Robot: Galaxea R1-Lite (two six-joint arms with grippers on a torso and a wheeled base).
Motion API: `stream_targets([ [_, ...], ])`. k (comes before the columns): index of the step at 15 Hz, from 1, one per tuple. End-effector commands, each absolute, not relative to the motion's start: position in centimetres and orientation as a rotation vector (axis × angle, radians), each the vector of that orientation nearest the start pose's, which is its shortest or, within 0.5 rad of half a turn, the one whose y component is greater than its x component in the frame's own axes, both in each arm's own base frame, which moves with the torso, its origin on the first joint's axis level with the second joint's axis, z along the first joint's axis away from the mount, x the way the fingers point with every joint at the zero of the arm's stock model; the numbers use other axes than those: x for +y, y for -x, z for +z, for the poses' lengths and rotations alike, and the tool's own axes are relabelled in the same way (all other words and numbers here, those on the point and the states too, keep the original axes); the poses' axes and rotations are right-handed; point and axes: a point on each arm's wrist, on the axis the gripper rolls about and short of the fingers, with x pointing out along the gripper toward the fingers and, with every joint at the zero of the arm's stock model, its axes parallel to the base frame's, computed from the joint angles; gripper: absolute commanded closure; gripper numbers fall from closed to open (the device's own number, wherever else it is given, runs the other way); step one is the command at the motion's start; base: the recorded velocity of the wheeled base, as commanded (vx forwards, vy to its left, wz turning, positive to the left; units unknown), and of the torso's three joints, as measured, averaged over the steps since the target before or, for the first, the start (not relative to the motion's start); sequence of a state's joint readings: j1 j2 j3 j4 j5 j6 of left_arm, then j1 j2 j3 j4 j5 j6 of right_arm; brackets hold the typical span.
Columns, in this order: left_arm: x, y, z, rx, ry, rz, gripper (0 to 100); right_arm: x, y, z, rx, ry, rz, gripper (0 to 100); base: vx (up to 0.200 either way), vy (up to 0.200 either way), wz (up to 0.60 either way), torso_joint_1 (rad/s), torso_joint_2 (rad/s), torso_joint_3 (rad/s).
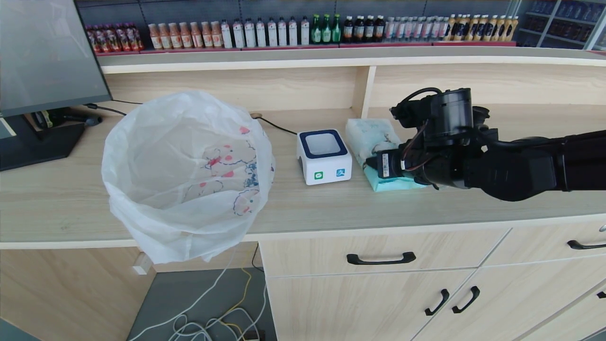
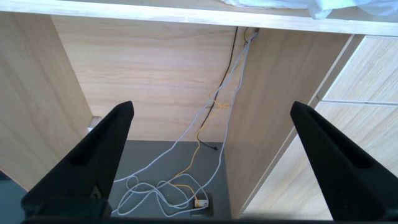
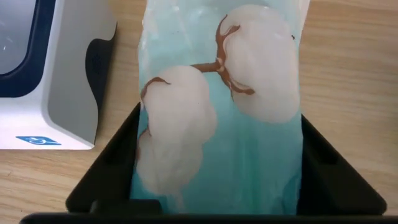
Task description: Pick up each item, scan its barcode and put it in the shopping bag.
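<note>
Gaping shopping bag (image 1: 156,156), contents unclear, tissue pack (image 1: 371,135) beside scanner (image 1: 324,158)

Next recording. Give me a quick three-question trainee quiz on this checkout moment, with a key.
1. True or false: the tissue pack already lies inside the bag.
2. What stands on the counter between the bag and the tissue pack? A) scanner B) cup C) plate
3. Fill in: the left claw hangs open below the ____.
Key: 1 false, the pack lies on the counter; 2 A; 3 counter.
</note>
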State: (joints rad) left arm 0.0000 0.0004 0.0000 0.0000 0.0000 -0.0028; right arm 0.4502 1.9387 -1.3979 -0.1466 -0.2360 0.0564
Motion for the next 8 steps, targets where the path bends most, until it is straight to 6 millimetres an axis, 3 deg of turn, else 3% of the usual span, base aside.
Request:
stream_targets([
  [1, 0.0, 2.3, 7.5, 0.000, 0.003, 0.000, 0, 16.6, -35.3, 21.5, 0.382, 0.076, 0.203, 100, 0.000, 0.000, 0.00, 0.000, 0.00, 0.000],
  [8, 0.0, 2.3, 7.5, 0.000, 0.003, 0.000, 0, 16.2, -34.6, 22.9, 0.349, 0.062, 0.203, 100, 0.000, 0.000, 0.00, 0.000, 0.00, 0.000],
])
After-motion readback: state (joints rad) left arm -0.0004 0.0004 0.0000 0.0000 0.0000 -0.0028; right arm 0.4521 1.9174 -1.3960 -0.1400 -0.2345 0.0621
